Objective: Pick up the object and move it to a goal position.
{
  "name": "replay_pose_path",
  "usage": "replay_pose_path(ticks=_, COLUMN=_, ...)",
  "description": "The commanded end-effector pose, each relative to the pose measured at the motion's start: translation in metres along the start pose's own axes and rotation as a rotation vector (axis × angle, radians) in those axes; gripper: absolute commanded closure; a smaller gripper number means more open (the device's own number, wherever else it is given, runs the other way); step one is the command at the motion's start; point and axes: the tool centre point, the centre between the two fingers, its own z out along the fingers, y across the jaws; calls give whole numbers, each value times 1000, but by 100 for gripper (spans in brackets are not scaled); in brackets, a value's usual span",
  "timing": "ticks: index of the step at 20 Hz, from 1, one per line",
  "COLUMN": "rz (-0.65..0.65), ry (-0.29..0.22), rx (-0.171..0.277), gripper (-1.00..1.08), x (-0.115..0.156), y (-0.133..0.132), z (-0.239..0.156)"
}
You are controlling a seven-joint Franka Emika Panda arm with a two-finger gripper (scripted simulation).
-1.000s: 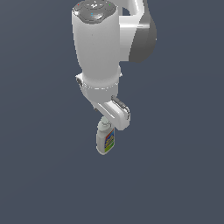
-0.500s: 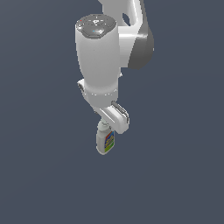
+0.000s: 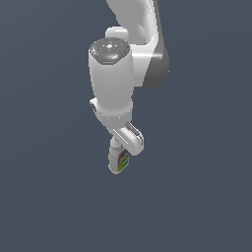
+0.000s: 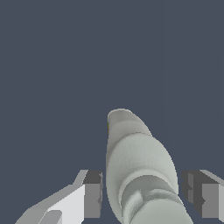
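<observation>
- on the exterior view's left i see only flat dark slate-blue background, with no edge, wall or rim showing, and open room all the way in to the arm.
- in the middle stands my white panda arm with its grey joint housing (image 3: 123,83), reaching down from the upper part of the exterior view; its links fill the centre column.
- below the wrist, the gripper (image 3: 122,146) points down and sits over the neck end of the small white plastic bottle with the blue, yellow, green and red label (image 3: 118,161).
- the bottle stands under the gripper, long axis close to vertical with a slight tilt, label facing the exterior view's right; its lower end rests on the plain dark floor.
- from the wrist view i look straight down the bottle (image 4: 138,170), its rounded body running away from the camera between the two dark grey fingers (image 4: 92,194).
- the jaws stand partly apart. small dark gaps show between each pad and the bottle in the wrist view, so i cannot tell whether the pads actually bear on it or how firm the hold is.
- on the exterior view's right there is again plain dark background, unbroken, with free room.
</observation>
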Motion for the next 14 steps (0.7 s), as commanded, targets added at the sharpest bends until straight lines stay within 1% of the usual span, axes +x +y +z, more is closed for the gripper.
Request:
replay_pose_path(ticks=1, rz=0, ry=0, rx=0, gripper=108, x=0, y=0, z=1)
replay_pose_path(ticks=14, rz=1, ry=1, rx=1, gripper=108, x=0, y=2, z=-4)
